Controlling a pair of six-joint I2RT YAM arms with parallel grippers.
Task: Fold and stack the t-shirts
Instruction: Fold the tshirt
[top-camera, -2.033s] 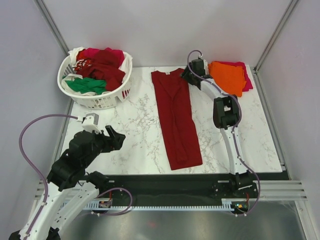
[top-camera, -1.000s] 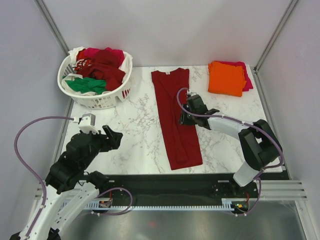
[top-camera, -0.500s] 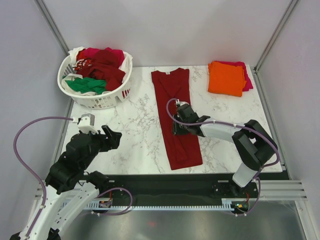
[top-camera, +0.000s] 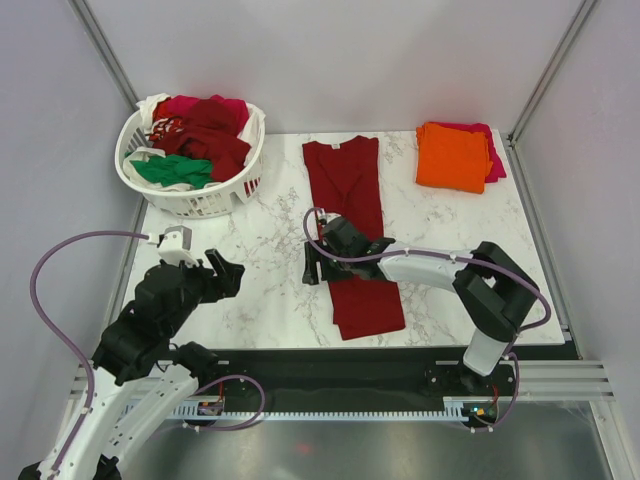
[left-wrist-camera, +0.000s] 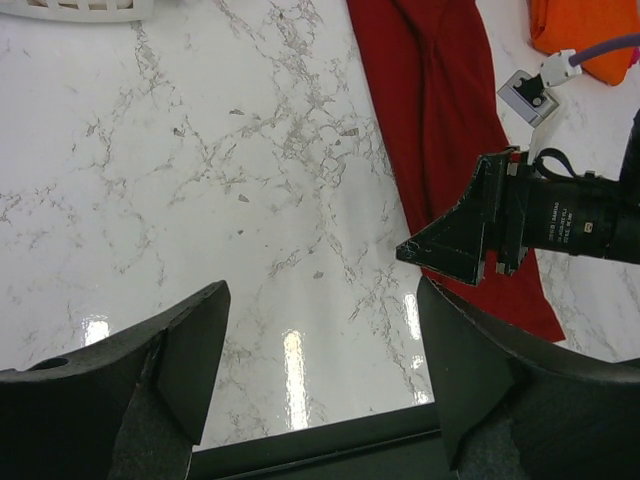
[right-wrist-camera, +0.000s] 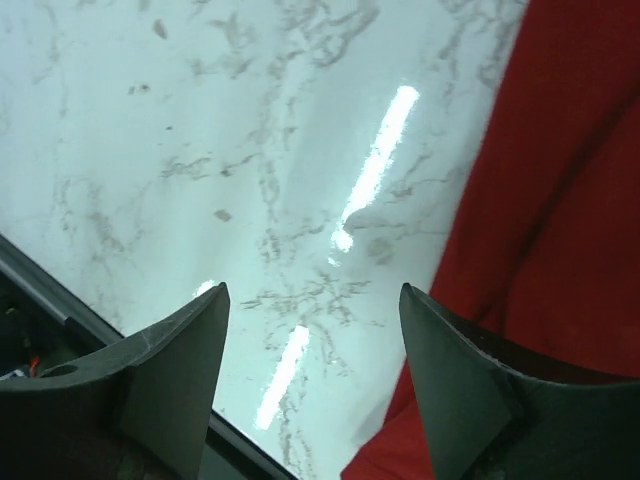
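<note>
Relocated from far right shoulder to left edge of dark red t-shirt (top-camera: 345, 190): right fingers (right-wrist-camera: 165, 390), newly spread, empty; left fingers (left-wrist-camera: 150, 400) spread, idle; grasp for next fold probably imminent.

Your gripper (right-wrist-camera: 312, 300) is spread wide over the table (right-wrist-camera: 200, 150), both dark fingers (right-wrist-camera: 165, 385) poking up from the bottom of the shot, with marble, bright streaks of glare and a bit of shirt in the gap between them. The shirt (right-wrist-camera: 560, 200), dark red, fills the right side, its edge slanting down towards the bottom middle. The finger on that side sits over the cloth, the other over marble.
</note>
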